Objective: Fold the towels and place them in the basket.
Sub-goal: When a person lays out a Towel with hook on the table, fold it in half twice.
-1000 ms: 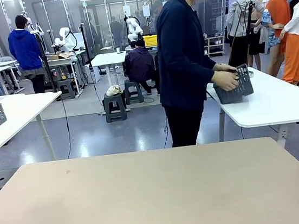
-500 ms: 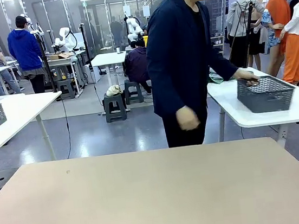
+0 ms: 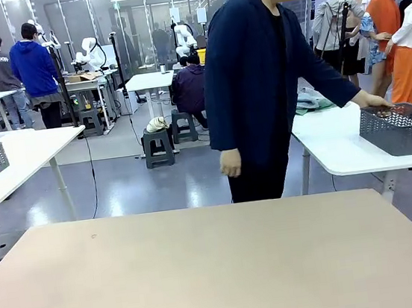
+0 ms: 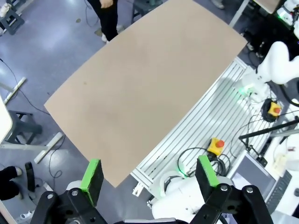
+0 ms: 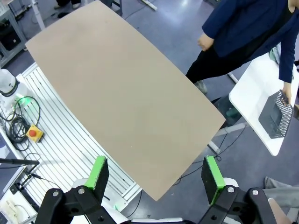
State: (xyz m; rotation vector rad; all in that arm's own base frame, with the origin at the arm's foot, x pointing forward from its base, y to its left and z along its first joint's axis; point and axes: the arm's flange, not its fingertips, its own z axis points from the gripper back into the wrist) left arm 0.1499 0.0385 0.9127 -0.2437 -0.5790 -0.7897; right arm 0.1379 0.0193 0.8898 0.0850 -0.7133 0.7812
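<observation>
Nothing is laid out yet, I judge: the left gripper (image 4: 149, 173) and right gripper (image 5: 156, 175) hang open and empty over the beige table (image 3: 220, 272), while at the front view's right a person's hand (image 3: 374, 99) grips the basket (image 3: 403, 133) on a white side table (image 3: 341, 149) near the towels (image 3: 311, 100), which must come over first.

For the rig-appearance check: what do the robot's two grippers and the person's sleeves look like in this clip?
The left gripper and right gripper look alike: black, angular bodies with round bolted joints, and each finger is tipped by a flat, bright green pad. The person wears a dark navy long-sleeved jacket over a black top, with sleeves that reach the wrists.
</observation>
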